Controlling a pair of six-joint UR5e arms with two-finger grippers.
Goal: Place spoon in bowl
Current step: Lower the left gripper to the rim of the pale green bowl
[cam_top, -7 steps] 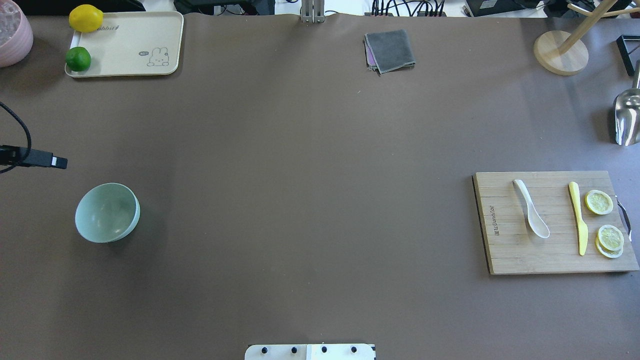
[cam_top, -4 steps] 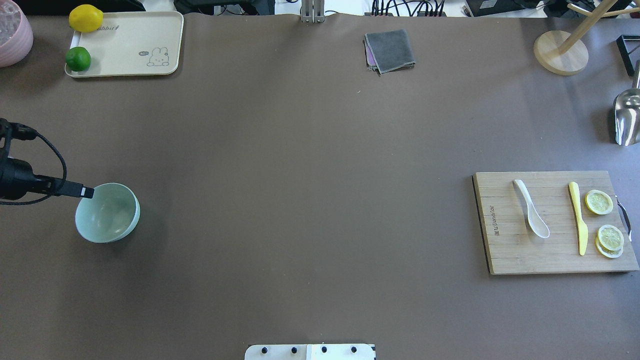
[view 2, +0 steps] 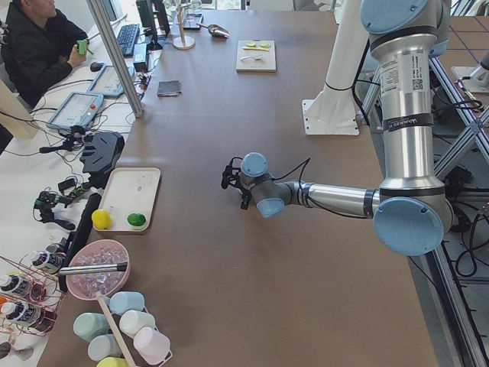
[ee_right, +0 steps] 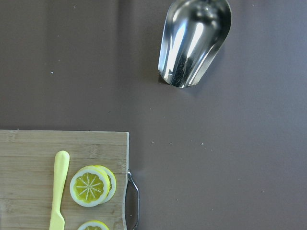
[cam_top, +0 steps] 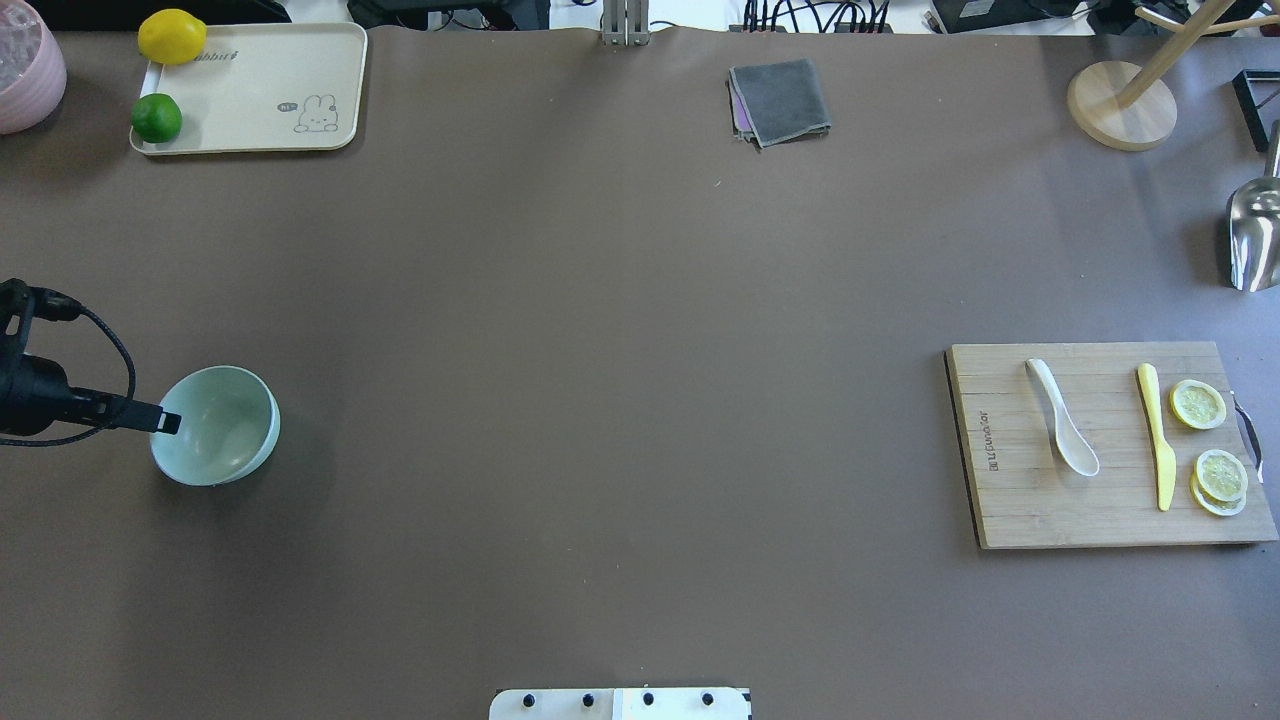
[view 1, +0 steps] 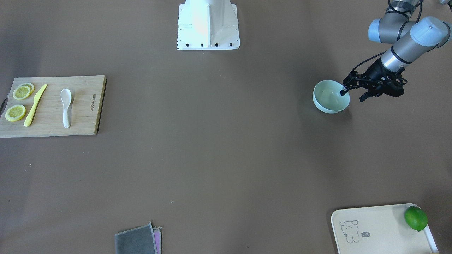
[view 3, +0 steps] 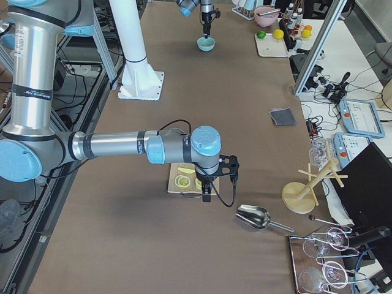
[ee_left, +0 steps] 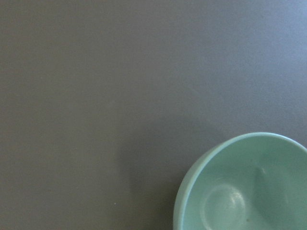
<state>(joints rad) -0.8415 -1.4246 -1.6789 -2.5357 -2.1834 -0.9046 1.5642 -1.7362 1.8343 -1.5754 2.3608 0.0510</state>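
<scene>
The white spoon (cam_top: 1062, 425) lies on a wooden cutting board (cam_top: 1010, 500) at the right, scoop toward the near edge; it also shows in the front-facing view (view 1: 66, 106). The mint-green bowl (cam_top: 225, 430) stands empty at the left and also shows in the front-facing view (view 1: 328, 98) and the left wrist view (ee_left: 249, 191). My left gripper (view 1: 351, 96) is open and empty at the bowl's outer rim, with one fingertip (cam_top: 170, 423) over the rim. My right gripper (view 3: 205, 196) hangs over the board's lemon end; it is open.
A yellow knife (cam_top: 1160, 440) and lemon slices (cam_top: 1198, 404) share the board. A metal scoop (cam_top: 1255, 235) and a wooden stand (cam_top: 1120, 105) are at the far right. A grey cloth (cam_top: 780, 100), a tray (cam_top: 250, 90) with a lime and a lemon, and a pink bowl (cam_top: 25, 65) are at the back.
My left gripper has come in from the left edge and moved toward the near side, to the bowl's left rim. The spoon and bowl have not moved.
</scene>
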